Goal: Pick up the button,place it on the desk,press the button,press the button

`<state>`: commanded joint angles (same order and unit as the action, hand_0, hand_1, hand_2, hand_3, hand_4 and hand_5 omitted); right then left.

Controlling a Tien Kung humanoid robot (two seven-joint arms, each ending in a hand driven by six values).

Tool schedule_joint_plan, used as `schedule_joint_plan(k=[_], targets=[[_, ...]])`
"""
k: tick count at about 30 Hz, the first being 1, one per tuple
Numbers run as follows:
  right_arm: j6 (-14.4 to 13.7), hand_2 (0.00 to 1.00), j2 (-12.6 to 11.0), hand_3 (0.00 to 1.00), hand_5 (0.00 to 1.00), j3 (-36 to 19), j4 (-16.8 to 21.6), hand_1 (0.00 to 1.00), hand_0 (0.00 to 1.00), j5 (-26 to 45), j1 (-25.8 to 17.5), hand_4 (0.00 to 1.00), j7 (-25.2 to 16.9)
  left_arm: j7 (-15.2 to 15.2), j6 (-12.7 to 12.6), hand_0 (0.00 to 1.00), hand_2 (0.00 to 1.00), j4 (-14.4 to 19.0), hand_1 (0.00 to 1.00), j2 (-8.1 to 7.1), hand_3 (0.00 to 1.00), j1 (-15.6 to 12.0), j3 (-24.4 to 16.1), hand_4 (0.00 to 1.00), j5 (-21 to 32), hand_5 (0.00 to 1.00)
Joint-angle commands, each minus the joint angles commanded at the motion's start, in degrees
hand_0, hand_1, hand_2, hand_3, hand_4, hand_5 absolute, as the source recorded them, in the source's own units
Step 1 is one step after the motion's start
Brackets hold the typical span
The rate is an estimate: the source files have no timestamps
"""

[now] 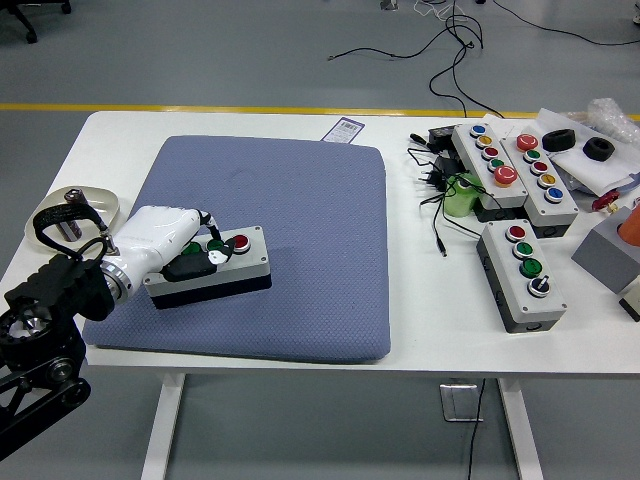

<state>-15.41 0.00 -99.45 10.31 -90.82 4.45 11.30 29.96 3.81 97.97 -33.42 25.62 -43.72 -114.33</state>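
Button box [225, 262] sits on blue mat [300, 220], left-centre of bench [420, 330]. Left hand [170, 250] lies over box's left end, fingers [200, 262] curled down onto the buttons, not gripping the box. Red button [241, 243] uncovered.

I see a blue mat [300, 250] covering the left and middle of the white surface [420, 330]. Along the right edge lie three other button boxes [525, 275], a tangle of black cables [440, 180], a green object [462, 195] and two black rings [580, 143]. A small dish [70, 210] sits at the left edge.
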Motion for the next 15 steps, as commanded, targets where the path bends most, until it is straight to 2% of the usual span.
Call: schedule_joint_plan(k=[10, 13, 15], targets=[[0.0, 0.691, 0.0, 0.612, 0.119, -0.3, 0.0, 0.642, 0.543, -0.4, -0.2, 0.282, 0.0, 1.5, 3.3, 0.002, 0.002, -0.7, 0.002, -0.01, 0.653, 0.1, 1.6, 0.569, -0.1, 0.998], [0.0, 0.691, 0.0, 0.612, 0.119, -0.4, 0.0, 0.642, 0.543, -0.5, -0.3, 0.282, 0.0, 1.9, 2.0, 0.002, 0.002, -0.7, 0.002, 0.09, 0.653, 0.0, 1.7, 0.569, -0.9, 0.998], [0.0, 0.691, 0.0, 0.612, 0.119, -0.4, 0.0, 0.641, 0.543, -0.5, -0.4, 0.282, 0.0, 2.0, -1.1, 0.002, 0.002, -0.3, 0.002, 0.1, 0.669, 0.0, 1.8, 0.57, -1.9, 0.998]])
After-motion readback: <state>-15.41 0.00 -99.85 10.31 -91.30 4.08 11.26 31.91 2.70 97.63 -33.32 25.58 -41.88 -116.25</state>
